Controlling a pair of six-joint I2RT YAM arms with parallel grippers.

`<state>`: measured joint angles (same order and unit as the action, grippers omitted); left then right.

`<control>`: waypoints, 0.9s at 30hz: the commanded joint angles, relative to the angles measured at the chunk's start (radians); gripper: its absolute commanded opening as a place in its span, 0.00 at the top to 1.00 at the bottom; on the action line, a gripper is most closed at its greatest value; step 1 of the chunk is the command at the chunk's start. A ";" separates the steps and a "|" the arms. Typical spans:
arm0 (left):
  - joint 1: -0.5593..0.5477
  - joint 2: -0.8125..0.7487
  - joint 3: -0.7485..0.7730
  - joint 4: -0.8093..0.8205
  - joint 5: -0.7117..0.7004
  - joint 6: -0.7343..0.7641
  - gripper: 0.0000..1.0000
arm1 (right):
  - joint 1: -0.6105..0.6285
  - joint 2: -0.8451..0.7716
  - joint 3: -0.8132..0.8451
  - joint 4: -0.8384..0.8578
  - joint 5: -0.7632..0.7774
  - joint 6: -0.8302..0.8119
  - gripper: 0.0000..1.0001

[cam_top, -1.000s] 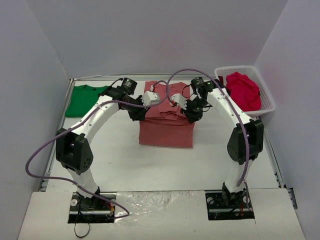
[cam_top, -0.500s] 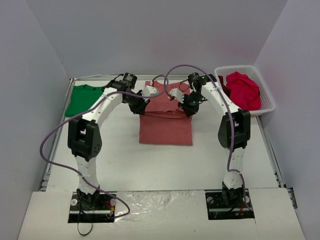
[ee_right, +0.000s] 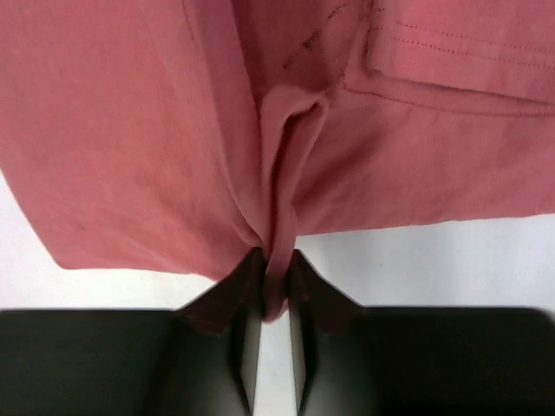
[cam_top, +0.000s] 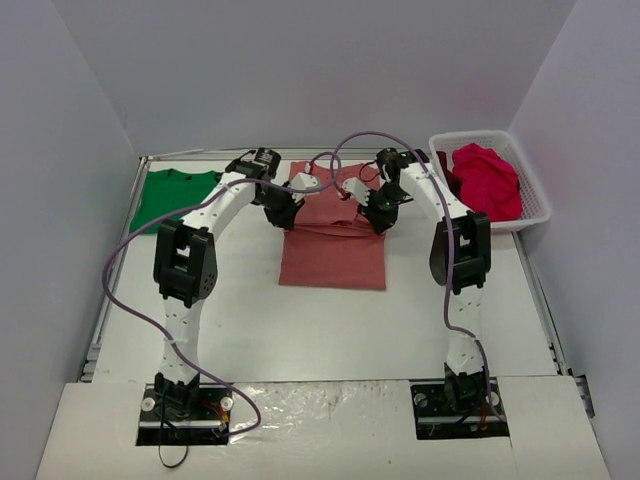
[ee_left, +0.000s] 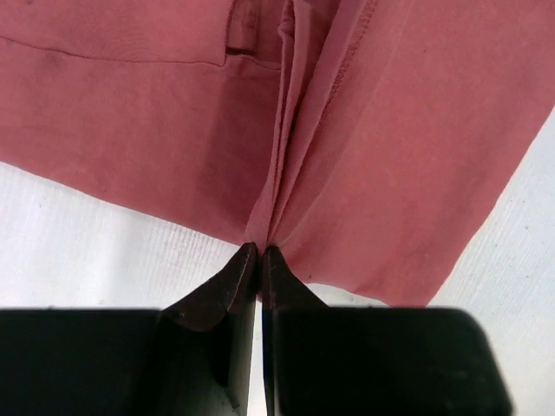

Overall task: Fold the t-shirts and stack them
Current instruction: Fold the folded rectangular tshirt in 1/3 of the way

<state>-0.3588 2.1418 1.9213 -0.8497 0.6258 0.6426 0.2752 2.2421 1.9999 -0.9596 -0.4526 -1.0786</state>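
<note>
2 robot arms hold a salmon-pink t-shirt [cam_top: 333, 250] on a table [cam_top: 330, 330].
It lies part-folded at the far middle, between a flat green t-shirt [cam_top: 165, 197] and crimson t-shirts [cam_top: 488, 180] heaped in a basket [cam_top: 537, 190]. Plain, soft cotton, it likely handles light and limp; edges and hems suit gripping. The left gripper [ee_left: 260, 250] and right gripper [ee_right: 276, 256] each pinch a bunched fold of its edge, jaws pressed together.

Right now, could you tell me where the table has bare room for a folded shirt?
The widest bare table lies between the salmon t-shirt and the arm bases. Strips either side of it are bare too, but an arm crosses each. The back is crowded: green t-shirt left, basket of crimson shirts right.
</note>
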 commanded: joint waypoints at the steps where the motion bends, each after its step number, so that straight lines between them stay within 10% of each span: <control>1: 0.014 0.006 0.048 0.008 0.008 0.015 0.97 | -0.008 0.025 0.042 -0.036 0.008 -0.011 0.84; 8: 0.014 0.049 0.077 0.067 -0.046 0.000 0.85 | -0.019 0.080 0.108 0.125 0.026 0.098 0.50; 13: 0.012 0.049 0.157 0.129 -0.067 -0.063 0.51 | -0.022 0.051 0.129 0.260 0.045 0.178 0.43; 18: 0.007 -0.006 0.216 0.132 -0.124 -0.095 0.47 | -0.022 -0.009 0.146 0.308 0.089 0.259 0.37; 27: -0.017 -0.454 -0.344 0.242 -0.165 -0.014 0.46 | -0.024 -0.376 -0.258 0.326 0.026 0.272 0.31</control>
<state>-0.3595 1.8549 1.6901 -0.6624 0.4908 0.5945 0.2558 2.0190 1.8526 -0.6193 -0.3820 -0.8337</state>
